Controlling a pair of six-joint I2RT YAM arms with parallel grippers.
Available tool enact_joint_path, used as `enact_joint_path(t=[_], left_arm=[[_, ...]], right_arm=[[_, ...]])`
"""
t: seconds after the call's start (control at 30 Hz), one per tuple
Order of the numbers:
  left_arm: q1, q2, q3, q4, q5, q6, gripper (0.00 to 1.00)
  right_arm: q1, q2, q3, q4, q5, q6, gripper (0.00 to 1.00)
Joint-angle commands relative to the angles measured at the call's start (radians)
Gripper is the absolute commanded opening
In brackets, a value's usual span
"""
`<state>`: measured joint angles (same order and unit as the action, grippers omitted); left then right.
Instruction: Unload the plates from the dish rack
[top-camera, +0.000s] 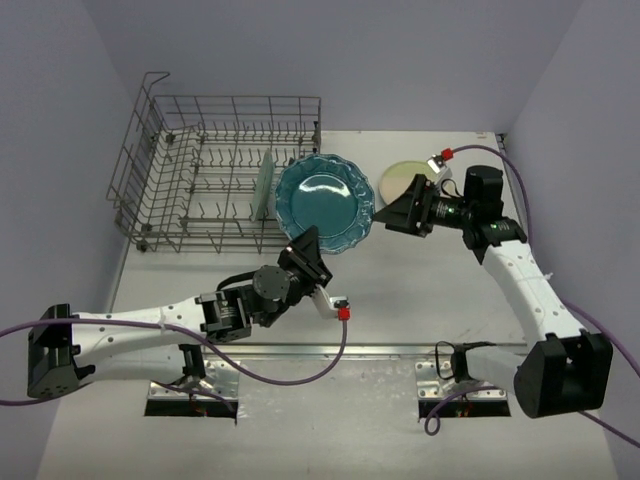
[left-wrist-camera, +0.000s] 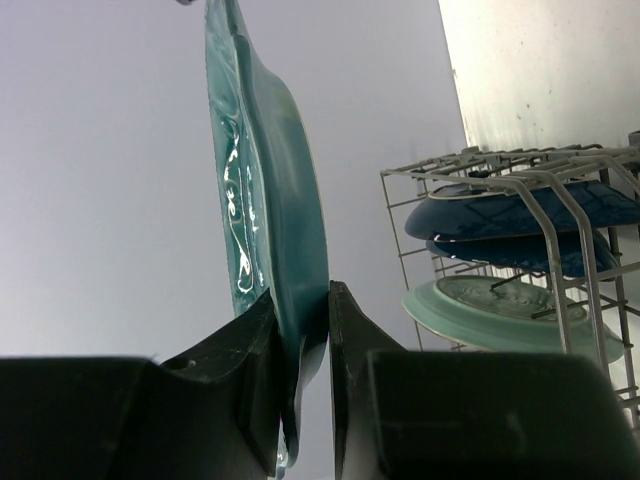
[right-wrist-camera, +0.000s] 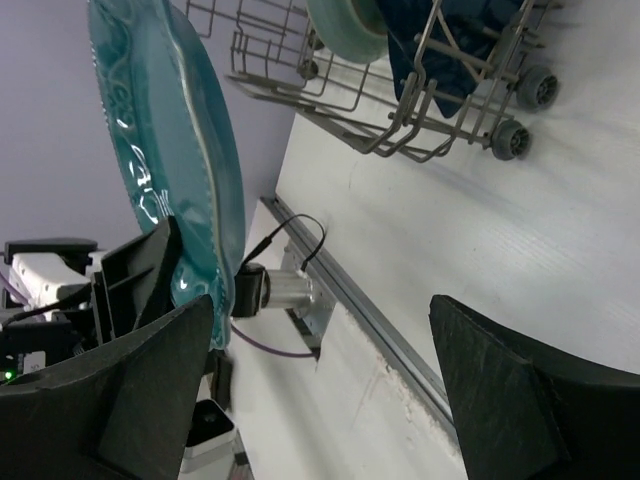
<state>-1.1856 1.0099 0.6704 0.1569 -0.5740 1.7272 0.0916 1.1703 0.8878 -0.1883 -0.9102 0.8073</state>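
Black fingers (left-wrist-camera: 240, 370) of the left gripper (left-wrist-camera: 302, 300) fill the bottom of its wrist view. They are pressed together on the rim of the teal scalloped plate (left-wrist-camera: 270, 180), which stands on edge straight up from the jaws. Off to that gripper's side, well apart, sits the dish rack (top-camera: 240, 99), with dark blue plates (left-wrist-camera: 520, 215) and a pale green plate (left-wrist-camera: 500, 305) inside.

Across the teal plate from the left gripper, the right gripper (top-camera: 398, 214) hangs with its jaws spread wide, holding nothing. The plate's far edge is near one finger but not between them. Just behind that gripper a cream plate (top-camera: 405, 178) lies flat on the table (top-camera: 450, 290).

By my reading, this plate is out of the rack and mid-transfer. Next, either the right jaws must come around the free rim before the left lets go, or the plate must be lowered onto the cream one.
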Motion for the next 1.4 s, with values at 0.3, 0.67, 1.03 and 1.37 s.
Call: enact_joint_path(t=[0.3, 0.67, 1.03, 1.37], left_arm=[[-0.044, 0.046, 0.058, 0.181, -0.030, -0.022, 0.00], [-0.044, 0.085, 0.092, 0.142, -0.044, -0.076, 0.12], [-0.005, 0.054, 0.236, -0.062, -0.173, -0.350, 0.91], [0.378, 0.291, 1.055, -0.782, -0.078, -1.184, 1.00]], right_arm=[[0.127, 0.136, 0.150, 0.104, 0.050, -0.034, 0.54], [0.140, 0.130, 0.120, 0.135, 0.009, -0.038, 0.00], [-0.166, 0.152, 0.119, 0.172, -0.077, 0.035, 0.00], [-0.427, 0.365, 0.239, 0.170, -0.009, -0.058, 0.00]])
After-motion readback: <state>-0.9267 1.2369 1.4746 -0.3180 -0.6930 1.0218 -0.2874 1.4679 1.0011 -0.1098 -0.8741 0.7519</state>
